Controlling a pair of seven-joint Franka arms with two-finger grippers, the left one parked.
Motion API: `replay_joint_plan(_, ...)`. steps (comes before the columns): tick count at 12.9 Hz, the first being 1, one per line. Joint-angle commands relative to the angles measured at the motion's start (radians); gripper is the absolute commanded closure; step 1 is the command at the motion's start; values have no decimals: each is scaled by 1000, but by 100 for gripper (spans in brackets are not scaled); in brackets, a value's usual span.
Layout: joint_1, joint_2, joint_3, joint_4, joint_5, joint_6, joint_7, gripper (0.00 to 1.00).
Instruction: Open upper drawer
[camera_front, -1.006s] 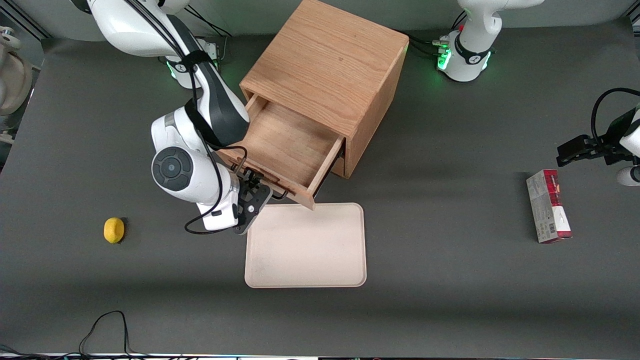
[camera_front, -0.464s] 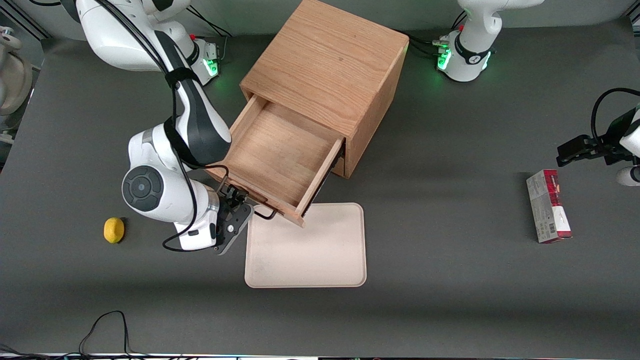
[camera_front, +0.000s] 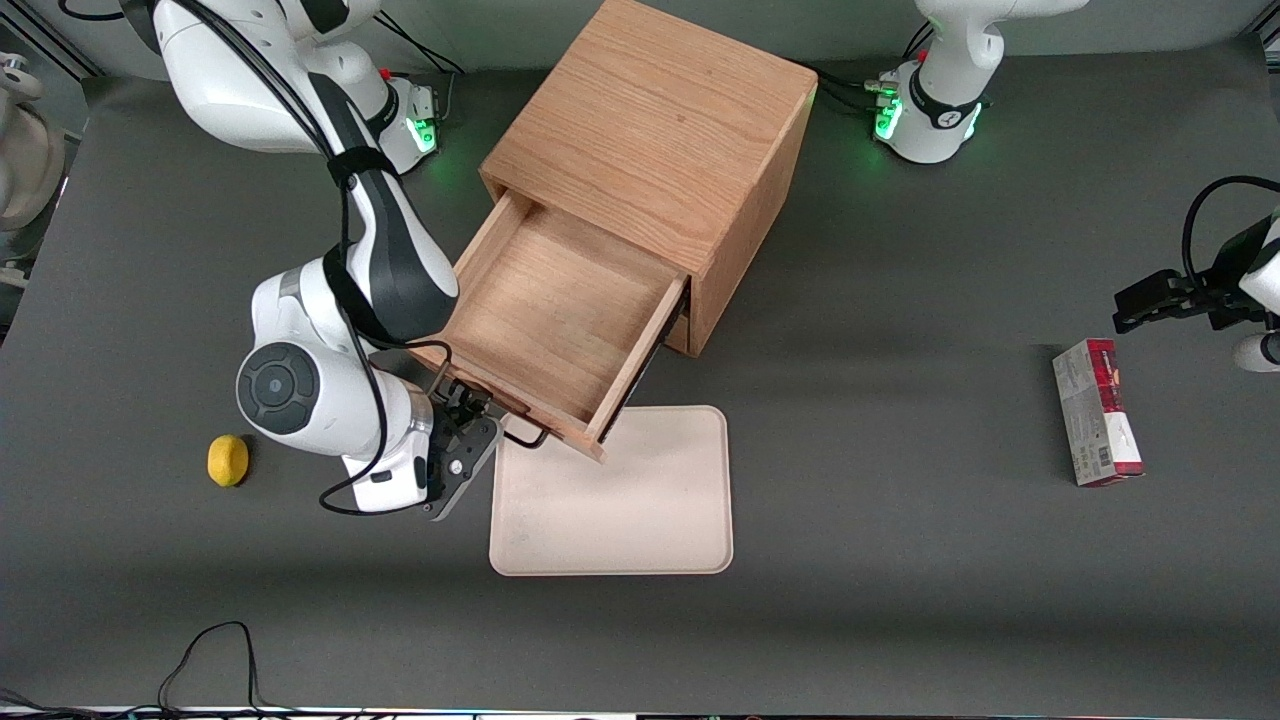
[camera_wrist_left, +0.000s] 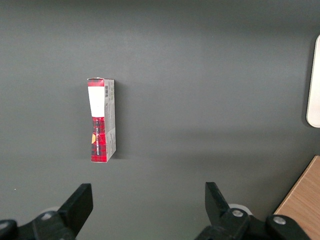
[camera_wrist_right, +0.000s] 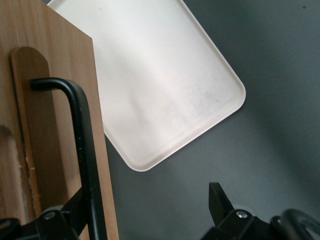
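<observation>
The upper drawer (camera_front: 555, 310) of the light-brown wooden cabinet (camera_front: 650, 120) is pulled well out, and its shallow wooden tray is bare. Its thin black wire handle (camera_front: 527, 438) sticks out from the drawer front over the cream tray's edge. My right gripper (camera_front: 468, 432) is at the handle's end, nearer the front camera than the drawer front. In the right wrist view the gripper (camera_wrist_right: 147, 212) is wide open. The black handle (camera_wrist_right: 85, 150) runs just beside one finger (camera_wrist_right: 75, 212), against the drawer front (camera_wrist_right: 55, 100). The lower drawer is hidden under the upper one.
A cream tray (camera_front: 620, 500) lies on the grey table just nearer the front camera than the drawer; it also shows in the right wrist view (camera_wrist_right: 150, 75). A yellow lemon (camera_front: 228, 460) lies beside my arm. A red-and-white box (camera_front: 1095, 412) lies toward the parked arm's end.
The upper drawer has slid farther out of the cabinet. My right gripper has moved with the handle, away from the cabinet and nearer the front camera.
</observation>
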Motion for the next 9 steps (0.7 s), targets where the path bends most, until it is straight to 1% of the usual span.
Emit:
replay_joint_plan(1,-8,23,2,56,-13,-26,-18,0)
replay_joint_plan(3,-8,9,4,87,-13,-80,-10,0)
replay_joint_plan(5,-11,9,-5,207,-12,-211,-10,0)
replay_joint_plan(6,-34,6,-7,246,-12,-263,-12,0)
replay_joint_plan(7,-51,-20,-6,257,-10,-291,-10,0)
replay_joint_plan(9,-75,-76,-6,252,-13,-300,-7,0)
